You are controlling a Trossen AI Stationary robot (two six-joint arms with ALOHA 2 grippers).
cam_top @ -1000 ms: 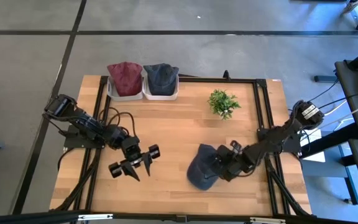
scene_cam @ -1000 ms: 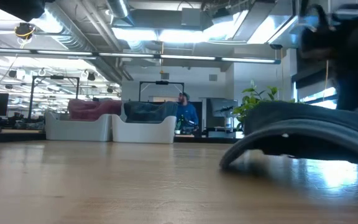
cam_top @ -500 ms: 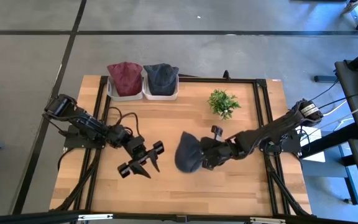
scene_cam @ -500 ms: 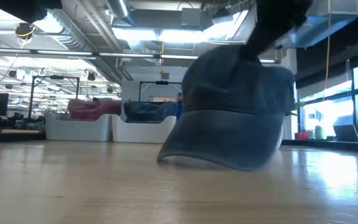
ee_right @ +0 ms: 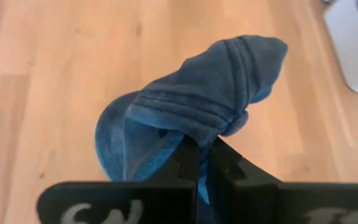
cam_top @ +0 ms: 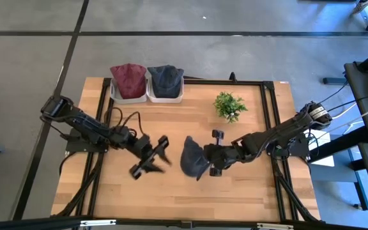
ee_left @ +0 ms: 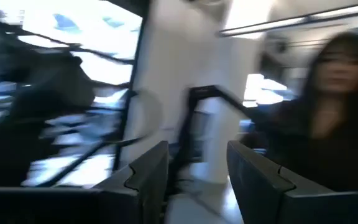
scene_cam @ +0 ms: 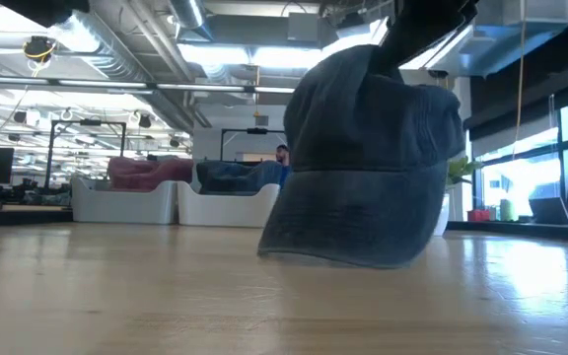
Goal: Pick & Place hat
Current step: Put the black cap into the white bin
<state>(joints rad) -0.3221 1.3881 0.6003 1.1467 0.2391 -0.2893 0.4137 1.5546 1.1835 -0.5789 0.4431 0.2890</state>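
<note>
A faded blue cap stands upright at the table's middle, large in the low view. My right gripper reaches in from the table's right and is shut on the cap's crown. My left gripper hovers open and empty a little to the cap's left. Its two fingers stand apart in the left wrist view, which looks out into the room. My right gripper pinches a bunched fold of the cap's crown cloth between its two shut fingers, several layers together. The fingers come from the table's right, slanting down. The cap hangs upright below them, its lower rim at the table top; whether it touches, I cannot tell.
Two white bins stand at the far edge, one with a red hat, one with a blue hat. A small green plant stands at the far right. A person shows blurred in the left wrist view, beyond the table.
My right gripper has carried the cap toward the table's left. The cap, flat on the wood a second ago, now stands upright below the fingers. My left gripper has moved toward the table's right and far edge, closer to the cap, and has tipped up.
</note>
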